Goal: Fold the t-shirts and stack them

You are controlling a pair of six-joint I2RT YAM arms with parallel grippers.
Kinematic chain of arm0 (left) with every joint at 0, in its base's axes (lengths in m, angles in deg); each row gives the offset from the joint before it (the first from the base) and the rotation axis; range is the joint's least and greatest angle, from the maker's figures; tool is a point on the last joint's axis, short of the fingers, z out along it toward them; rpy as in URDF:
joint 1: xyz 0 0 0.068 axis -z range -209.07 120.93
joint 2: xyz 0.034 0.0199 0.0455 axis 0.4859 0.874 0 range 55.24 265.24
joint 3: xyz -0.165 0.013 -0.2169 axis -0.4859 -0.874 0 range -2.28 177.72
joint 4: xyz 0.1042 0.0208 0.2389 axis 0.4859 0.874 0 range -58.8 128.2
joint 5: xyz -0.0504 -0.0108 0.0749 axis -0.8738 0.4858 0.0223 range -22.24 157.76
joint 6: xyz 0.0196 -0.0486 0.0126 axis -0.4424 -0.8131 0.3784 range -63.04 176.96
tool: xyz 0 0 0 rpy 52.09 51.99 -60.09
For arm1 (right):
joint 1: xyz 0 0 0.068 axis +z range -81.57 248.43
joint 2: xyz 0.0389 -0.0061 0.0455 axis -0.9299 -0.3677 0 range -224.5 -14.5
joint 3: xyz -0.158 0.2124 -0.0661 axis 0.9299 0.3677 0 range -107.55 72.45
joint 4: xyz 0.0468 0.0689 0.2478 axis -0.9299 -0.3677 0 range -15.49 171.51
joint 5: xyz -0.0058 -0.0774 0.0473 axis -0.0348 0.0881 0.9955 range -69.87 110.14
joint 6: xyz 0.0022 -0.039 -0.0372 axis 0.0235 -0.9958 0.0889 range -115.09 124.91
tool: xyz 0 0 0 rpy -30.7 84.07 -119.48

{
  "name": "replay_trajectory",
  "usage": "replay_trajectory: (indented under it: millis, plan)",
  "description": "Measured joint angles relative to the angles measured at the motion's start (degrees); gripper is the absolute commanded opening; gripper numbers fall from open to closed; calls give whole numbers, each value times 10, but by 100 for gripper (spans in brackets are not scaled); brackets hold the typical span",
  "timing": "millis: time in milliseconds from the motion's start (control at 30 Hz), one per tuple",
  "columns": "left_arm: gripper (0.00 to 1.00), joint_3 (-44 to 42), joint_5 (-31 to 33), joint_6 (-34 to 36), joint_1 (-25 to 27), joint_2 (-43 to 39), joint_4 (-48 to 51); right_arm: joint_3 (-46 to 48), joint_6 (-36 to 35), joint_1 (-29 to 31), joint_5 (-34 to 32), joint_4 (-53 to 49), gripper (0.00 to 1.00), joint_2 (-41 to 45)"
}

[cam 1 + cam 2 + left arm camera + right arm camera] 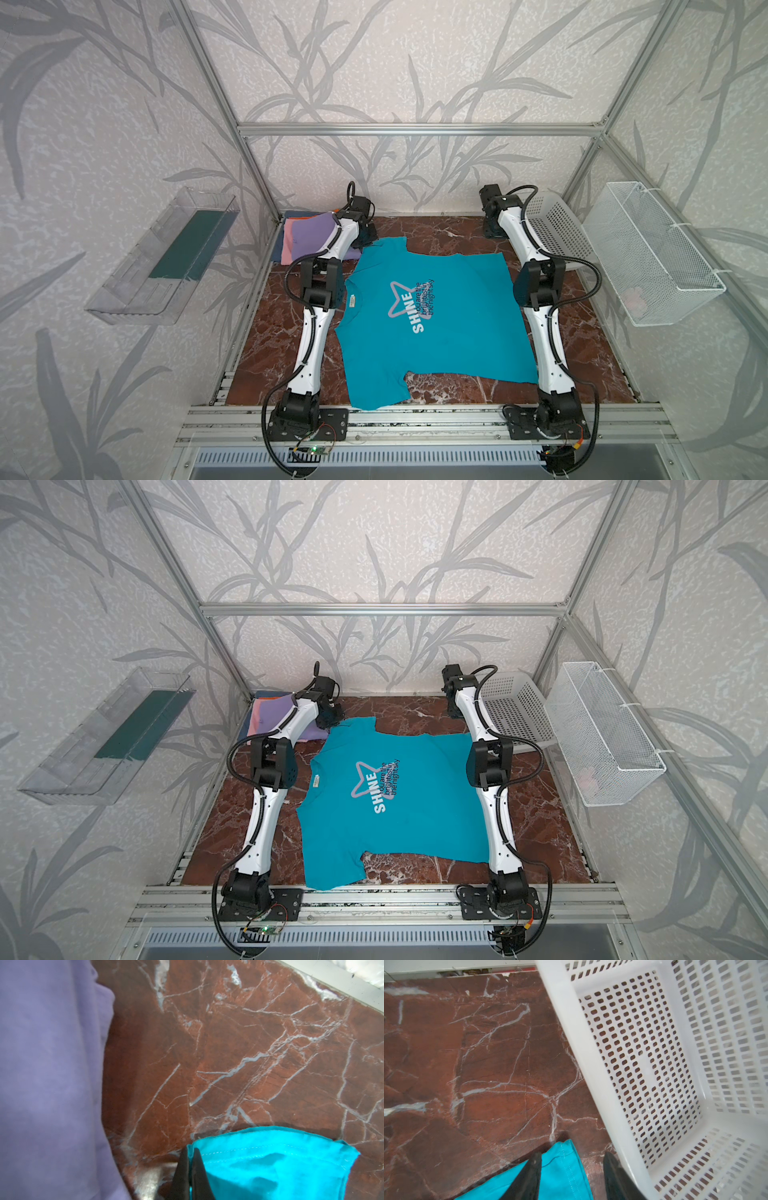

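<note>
hard against the left wrist lens, the closed left tool (190,1167) pinches the far sleeve of the teal tee (270,1167), flat mid-counter (582,332), collar leftward; the right tool (572,1156), half-wide, straddles its far hem corner. the body lies nearward of both.

Matt teal cloth tee (440,328) lies on glossy veined red-brown marble-look tabletop (582,332); perforated white plastic basket (654,1064) looks smooth.

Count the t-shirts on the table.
5: a teal cotton tee spread in the middle; a folded lilac tee, pink tee, orange tee and dark-blue tee stacked in the far-left corner. More could be hidden underneath.
</note>
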Motion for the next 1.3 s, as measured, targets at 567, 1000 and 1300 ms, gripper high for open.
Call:
replay_trajectory:
  millis: [567,1000,1300]
  plan:
    - [0,0,0,0,-1,-3,13,19,-3,-27,78,28,46,-10]
    - [0,10,-16,-13,-9,-16,26,156,-2,12,152,66,47,67]
    - [0,25,-44,-26,-11,-36,26,248,3,30,149,84,62,159]
